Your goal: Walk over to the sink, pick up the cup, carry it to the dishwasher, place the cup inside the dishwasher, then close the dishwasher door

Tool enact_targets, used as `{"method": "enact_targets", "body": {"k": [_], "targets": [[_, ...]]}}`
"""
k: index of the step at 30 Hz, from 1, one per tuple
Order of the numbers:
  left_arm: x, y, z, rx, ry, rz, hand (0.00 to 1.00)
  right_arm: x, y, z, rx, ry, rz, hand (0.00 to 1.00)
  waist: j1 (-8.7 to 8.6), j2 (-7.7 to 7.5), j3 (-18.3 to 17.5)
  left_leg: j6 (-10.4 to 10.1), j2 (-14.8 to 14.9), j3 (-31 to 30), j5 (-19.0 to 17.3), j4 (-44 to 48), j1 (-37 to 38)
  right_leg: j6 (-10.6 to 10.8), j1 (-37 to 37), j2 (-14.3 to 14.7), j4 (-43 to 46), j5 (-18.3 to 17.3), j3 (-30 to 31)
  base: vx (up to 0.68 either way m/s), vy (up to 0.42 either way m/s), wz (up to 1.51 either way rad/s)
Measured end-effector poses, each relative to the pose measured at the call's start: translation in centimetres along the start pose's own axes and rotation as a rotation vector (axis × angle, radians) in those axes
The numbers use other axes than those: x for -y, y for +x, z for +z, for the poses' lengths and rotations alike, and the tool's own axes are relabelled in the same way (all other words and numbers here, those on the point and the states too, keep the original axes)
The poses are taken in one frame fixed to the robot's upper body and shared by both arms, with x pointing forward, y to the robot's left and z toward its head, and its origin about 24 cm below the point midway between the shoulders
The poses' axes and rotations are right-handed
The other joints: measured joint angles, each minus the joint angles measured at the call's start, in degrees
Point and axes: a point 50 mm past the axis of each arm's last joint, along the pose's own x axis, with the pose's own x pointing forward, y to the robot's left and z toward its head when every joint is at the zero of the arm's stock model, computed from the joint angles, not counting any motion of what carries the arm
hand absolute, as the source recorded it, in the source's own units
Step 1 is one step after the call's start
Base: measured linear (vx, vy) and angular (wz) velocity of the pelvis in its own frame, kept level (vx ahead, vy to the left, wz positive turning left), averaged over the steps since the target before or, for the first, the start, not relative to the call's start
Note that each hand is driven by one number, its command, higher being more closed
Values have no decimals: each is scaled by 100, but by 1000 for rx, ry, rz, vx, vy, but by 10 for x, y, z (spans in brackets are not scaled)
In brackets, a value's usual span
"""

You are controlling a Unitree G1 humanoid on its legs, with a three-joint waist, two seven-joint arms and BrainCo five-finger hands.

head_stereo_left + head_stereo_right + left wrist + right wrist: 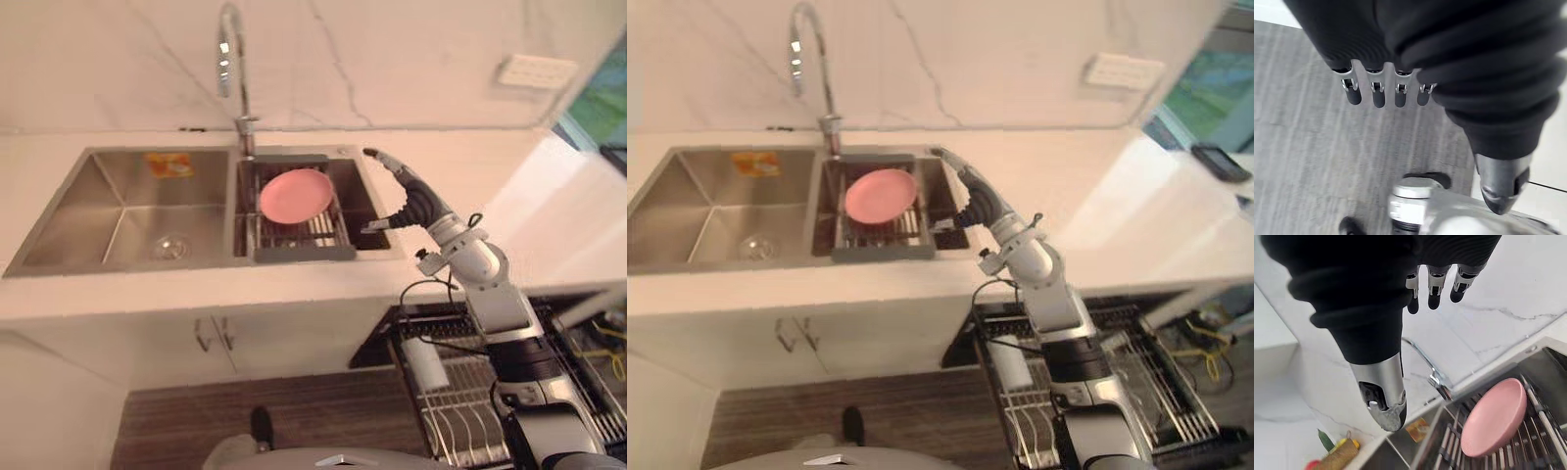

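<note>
Right hand [416,201] spread empty to the right of pink plate [296,194] (rack [304,253] partly beneath it), left hand [1386,93] relaxed

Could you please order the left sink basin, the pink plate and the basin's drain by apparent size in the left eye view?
Largest to smallest:
1. left sink basin
2. pink plate
3. drain
The gaps are clear.

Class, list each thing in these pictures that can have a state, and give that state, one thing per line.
right hand: open, holding nothing
left hand: open, holding nothing
pink plate: lying tilted in the sink rack
faucet: no water seen running
dishwasher rack: pulled out
cabinet doors: shut
</note>
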Motion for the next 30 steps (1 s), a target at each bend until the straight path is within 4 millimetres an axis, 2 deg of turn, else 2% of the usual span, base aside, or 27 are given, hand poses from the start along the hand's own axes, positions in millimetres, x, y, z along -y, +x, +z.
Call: {"method": "enact_targets", "body": {"k": [2,5,6,8,9,10,11,12,13,14,15,16,18,20,21,22,23,24,26,27,28,29,30], "targets": [[0,0,-5,-19,-13,-14,0,-2,7,-4,-29,-18,19,0,60,-16,17,12,-84,-142,-11,0,-5,-15,66,-4,2,-49,-33,25,1,39],[2,-1,3,12,-25,-31,0,-3,7,-20,-112,-7,24,0,105,42,48,125,-258,-318,-99,-1,111,35,298,-66,120,-246,-151,-2,-10,70],[4,-1,4,8,-9,-40,0,-3,5,-26,-162,-9,14,0,61,109,60,196,-287,-189,-153,1,151,28,390,-70,169,-334,-159,-30,-19,72],[5,-1,3,-5,11,-44,0,-1,2,-32,-204,-13,-1,0,34,138,57,277,-270,121,-222,3,135,34,429,-67,178,-368,-219,-27,-24,59],[6,-1,3,-14,23,-46,0,2,-3,-37,-241,-11,-19,0,3,135,63,270,-241,367,-319,7,126,34,459,-67,165,-387,-300,-23,-42,67],[6,-1,1,-24,50,-49,0,7,-13,-46,-306,-1,-64,0,1,128,73,146,-239,543,-462,5,112,-79,456,-65,162,-461,-301,-24,-43,80],[4,-1,-2,-47,74,-52,0,10,-27,-55,-372,5,-110,0,-5,-11,105,57,-254,784,-573,61,119,-188,443,-198,175,-576,-275,-6,-5,58],[3,-1,-4,-56,83,-53,0,11,-33,-60,-401,2,-125,0,7,-5,95,148,-207,918,-534,210,133,-84,411,-264,308,-641,-269,44,-20,31],[3,-1,-16,-95,110,-54,0,12,-43,-68,-455,7,-169,0,-33,100,102,367,-173,1001,-418,247,201,-37,332,-339,730,-821,-271,61,-25,5],[2,-1,-22,-108,129,-52,0,11,-54,-75,-496,7,-188,0,-53,12,131,359,-229,998,-410,162,260,-116,288,-421,895,-889,-263,69,-50,-7],[4,-1,-21,-95,145,-52,0,9,-65,-82,-542,-2,-209,0,-90,-4,133,354,-272,1038,-407,59,299,-166,189,-501,1093,-905,-232,32,-23,-12],[4,-1,-22,-92,147,-54,0,9,-67,-83,-549,-4,-214,0,-122,-4,144,354,-274,1061,-411,20,305,-188,131,-524,1227,-901,-227,21,-24,-17],[5,-1,-16,-69,175,-51,0,13,-75,-86,-566,-20,-252,0,-210,9,175,338,-243,1074,-463,13,351,-485,-185,-704,2029,-878,-106,24,-11,-12],[-1,-1,-8,-43,195,-28,0,17,-80,-87,-568,-29,-285,0,-314,49,186,332,-123,1049,-564,13,497,-1251,-843,-919,3451,-512,382,59,17,-8],[-6,-2,0,-19,205,-5,0,19,-82,-87,-560,-35,-302,0,-360,98,224,361,-67,958,-616,13,574,-1201,-1090,-887,3847,-530,673,50,3,14],[-10,-2,14,14,212,12,0,22,-84,-83,-541,-46,-324,0,-421,94,299,318,2,872,-664,12,598,-873,-1326,-722,3963,-787,902,50,-19,27],[-13,-3,32,54,224,22,0,28,-87,-77,-513,-58,-352,0,-456,50,324,291,78,809,-681,12,580,-677,-1536,-502,3799,-936,1041,50,-35,28],[-11,-5,46,89,233,16,0,34,-88,-70,-475,-65,-377,0,-477,49,338,261,142,752,-699,11,556,-586,-1727,-268,3521,-991,1140,39,-33,20],[-6,-5,55,116,247,-5,0,39,-91,-64,-443,-59,-403,0,-494,49,337,151,150,682,-768,11,532,-543,-1846,-99,3246,-959,1243,38,-16,24],[0,-6,59,147,266,-21,0,37,-97,-63,-427,4,-421,0,-566,-31,300,-318,69,665,-1078,13,581,-580,-1886,-21,2877,-781,1315,93,-15,33],[-3,-6,60,152,268,-14,0,32,-99,-64,-424,44,-423,0,-581,-240,201,-286,-38,657,-1178,164,632,-623,-1907,-140,2702,-644,1296,226,-88,16],[-5,-7,60,158,258,-15,0,32,-99,-62,-390,83,-422,0,-551,-247,242,281,-18,499,-1208,751,568,-554,-1924,-290,2612,-484,1282,212,-104,-6],[-2,-5,56,141,240,-23,0,22,-104,-64,-383,151,-417,0,-525,-333,227,262,-202,498,-1282,795,632,-427,-1749,-457,2227,-296,1312,152,-95,-10]]}}
